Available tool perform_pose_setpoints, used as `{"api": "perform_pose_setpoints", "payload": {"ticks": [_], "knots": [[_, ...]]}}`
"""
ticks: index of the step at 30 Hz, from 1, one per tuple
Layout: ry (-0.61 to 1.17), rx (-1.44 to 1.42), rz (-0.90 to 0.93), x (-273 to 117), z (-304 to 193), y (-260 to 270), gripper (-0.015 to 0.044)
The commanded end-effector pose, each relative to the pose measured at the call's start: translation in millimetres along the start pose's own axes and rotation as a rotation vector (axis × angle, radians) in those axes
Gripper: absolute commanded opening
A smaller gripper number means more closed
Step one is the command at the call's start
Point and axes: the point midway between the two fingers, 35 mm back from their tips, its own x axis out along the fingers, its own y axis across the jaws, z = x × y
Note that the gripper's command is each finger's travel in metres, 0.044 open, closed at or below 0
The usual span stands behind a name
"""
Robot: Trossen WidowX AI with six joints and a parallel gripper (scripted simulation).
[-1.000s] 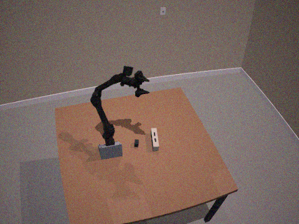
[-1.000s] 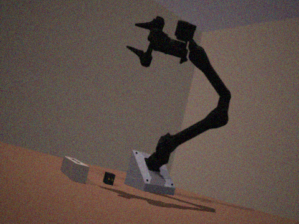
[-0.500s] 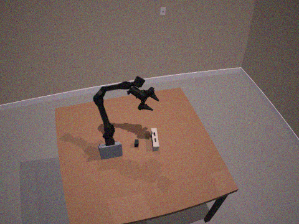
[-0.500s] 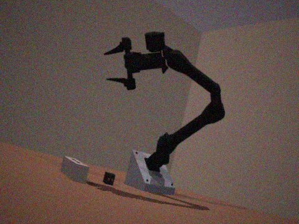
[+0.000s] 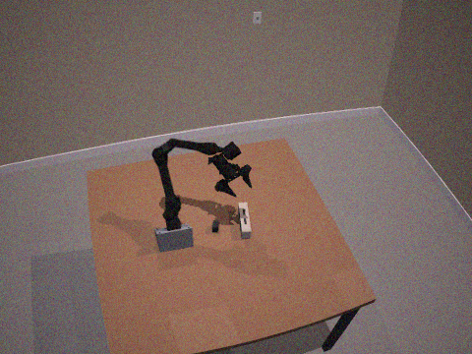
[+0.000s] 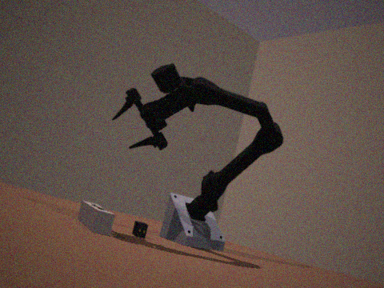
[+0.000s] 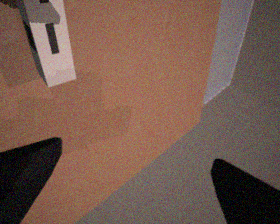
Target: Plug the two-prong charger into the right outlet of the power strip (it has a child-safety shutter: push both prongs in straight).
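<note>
The charger (image 5: 215, 226) (image 6: 140, 229) is a small black block on the table between the arm's base and the power strip. Two small yellowish marks show on its face in the exterior view. It does not show in the wrist view. The white power strip (image 5: 246, 229) (image 6: 96, 222) (image 7: 61, 71) lies on the table with its dark outlet openings facing up; in the wrist view it is cut off at the upper left. My gripper (image 5: 244, 192) (image 6: 122, 134) (image 7: 138, 156) is wide open and empty, high above the table, its fingers slanting outward and down. It touches neither object.
The arm's grey base (image 5: 174, 240) (image 6: 169, 218) stands on the wooden table (image 5: 226, 291) (image 6: 60, 257) (image 7: 150, 75), on the charger's other side from the strip. The arm's shadow falls beside the strip. A small wall plate (image 5: 257, 18) is on the far wall. The table's edge shows in the wrist view.
</note>
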Motion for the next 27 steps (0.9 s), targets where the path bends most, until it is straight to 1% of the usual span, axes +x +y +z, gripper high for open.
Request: {"api": "perform_pose_setpoints", "payload": {"ticks": [1, 15, 27], "knots": [[-0.036, -0.026, 0.113, 19.4, 3.9, 28.7, 0.0440], [-0.150, -0.078, 0.490, 64.4, 9.3, 128.8, 0.0440], [-0.231, -0.077, 0.733, 71.6, 6.8, 199.8, 0.0440]]}}
